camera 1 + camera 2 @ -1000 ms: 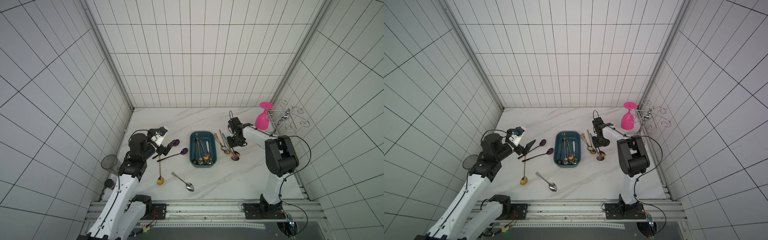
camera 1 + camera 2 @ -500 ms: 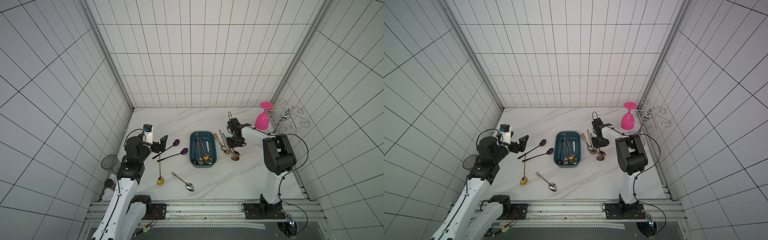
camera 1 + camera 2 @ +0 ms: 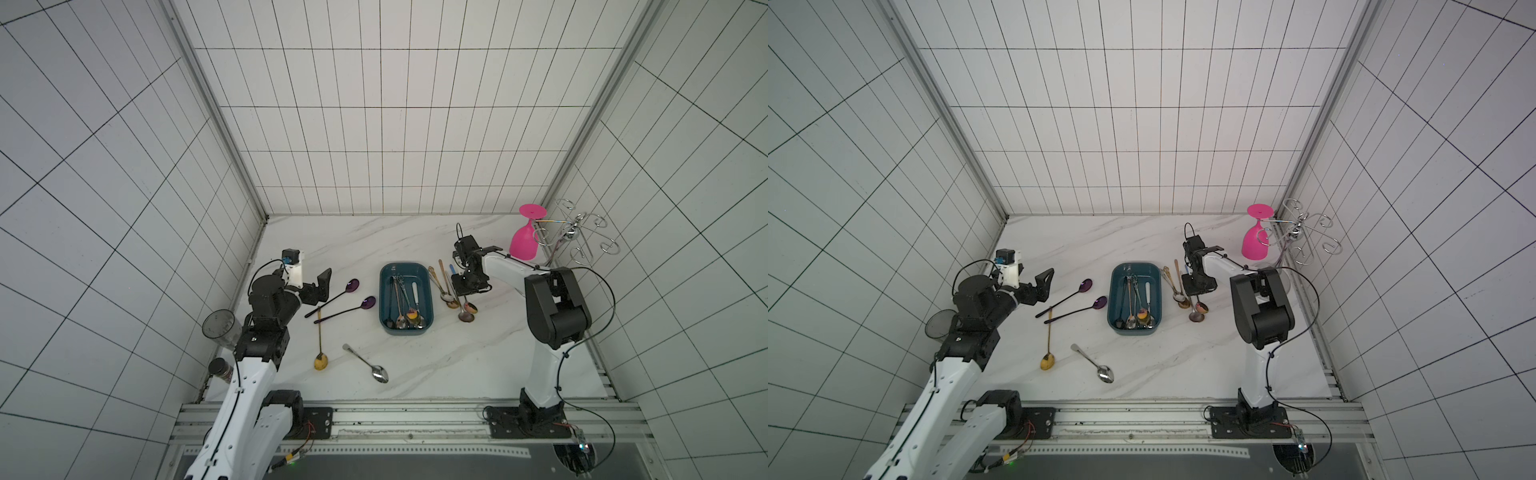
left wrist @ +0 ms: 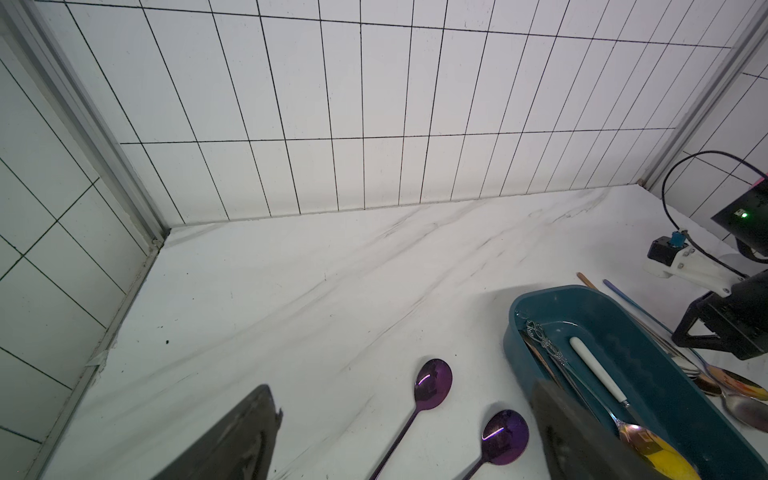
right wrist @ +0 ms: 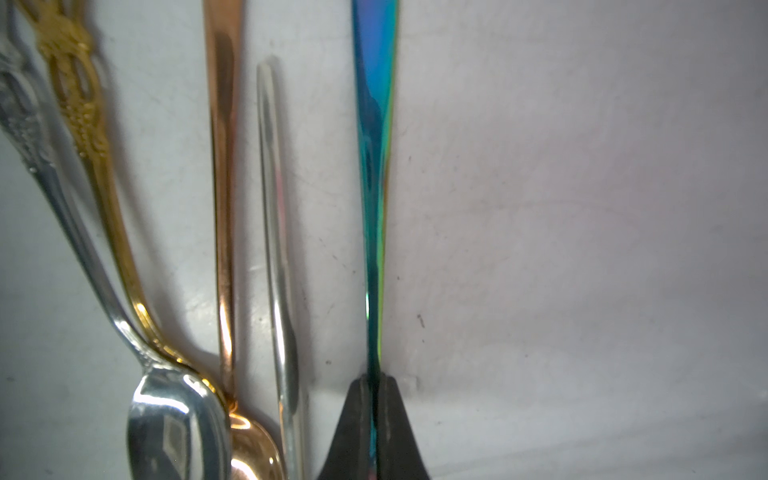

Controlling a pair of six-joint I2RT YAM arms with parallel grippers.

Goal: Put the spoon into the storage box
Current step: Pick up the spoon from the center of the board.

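Past my right gripper point(image 3: 465, 292), out toward the back right corner, a pink goblet point(image 3: 524, 244) stands upside down, foot up. It is just beside a wire rack point(image 3: 577, 232) of looped chrome arms against the wall; I cannot tell whether they touch. To the left of my left gripper point(image 3: 319, 286) and nearer the front, by the left wall, sits a smoky clear cup point(image 3: 219, 330). A small dark jar point(image 3: 220, 369) is near it, closer to the front rail point(image 3: 415, 415). Beneath both grippers lies a white marbled tabletop point(image 3: 436, 365), enclosed by white tiled walls point(image 3: 374, 124).
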